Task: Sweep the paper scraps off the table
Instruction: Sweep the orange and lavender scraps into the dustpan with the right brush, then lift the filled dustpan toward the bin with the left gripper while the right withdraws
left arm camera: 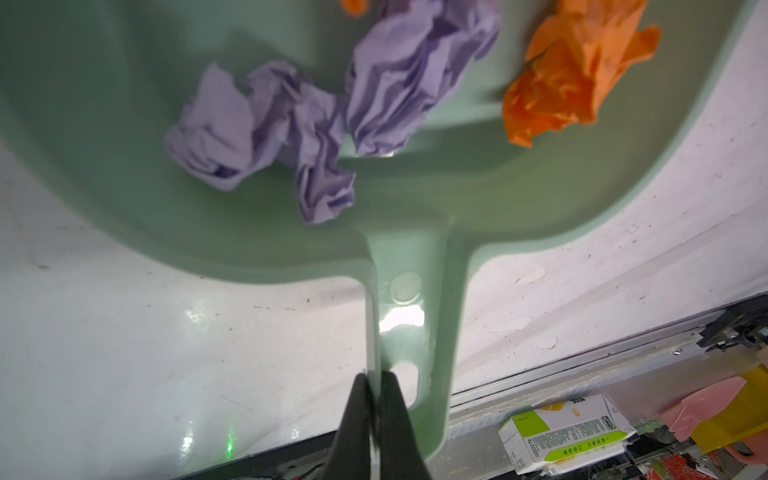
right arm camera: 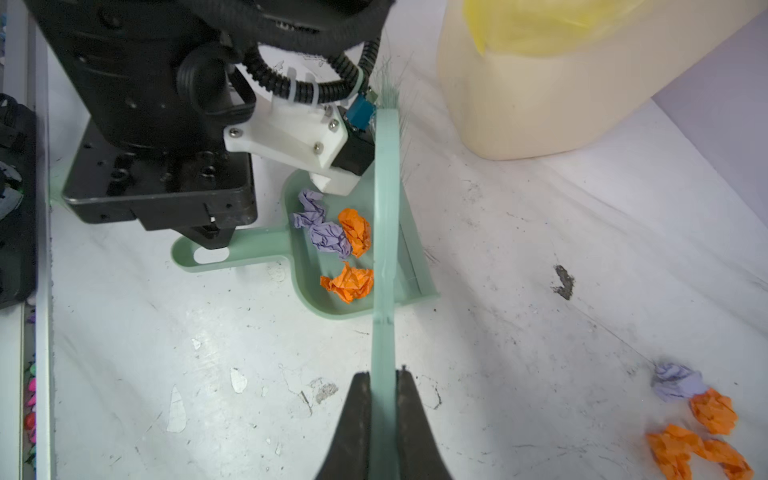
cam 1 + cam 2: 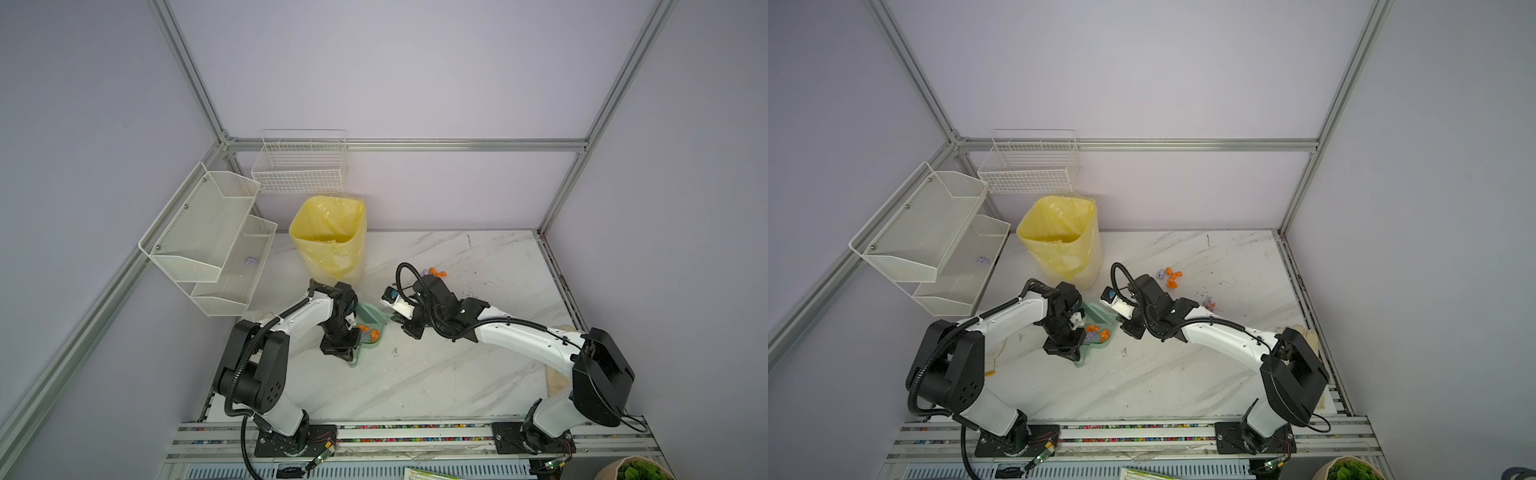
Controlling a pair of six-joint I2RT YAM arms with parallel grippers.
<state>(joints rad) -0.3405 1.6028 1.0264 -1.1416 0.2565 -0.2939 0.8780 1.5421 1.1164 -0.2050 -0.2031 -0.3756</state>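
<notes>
In a top view, loose scraps [image 3: 1173, 277] lie on the tabletop [image 3: 1183, 374] at two o'clock from the pan [image 3: 1102, 318], the bin [image 3: 1059, 241] at eleven.

Left wrist: our left fingers [image 1: 355, 424] pinch the pan's handle; several scraps sit inside.

Right wrist: our right fingers [image 2: 353, 424] clamp the brush [image 2: 385, 208], which crosses the pan's mouth. We should reach past the loose scraps, press bristles down and draw slowly panward, pan flat.

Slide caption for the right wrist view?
Right tool grips a pale green plastic brush at the mouth of a green plastic dustpan holding crumpled orange and lilac paper scraps.
</notes>
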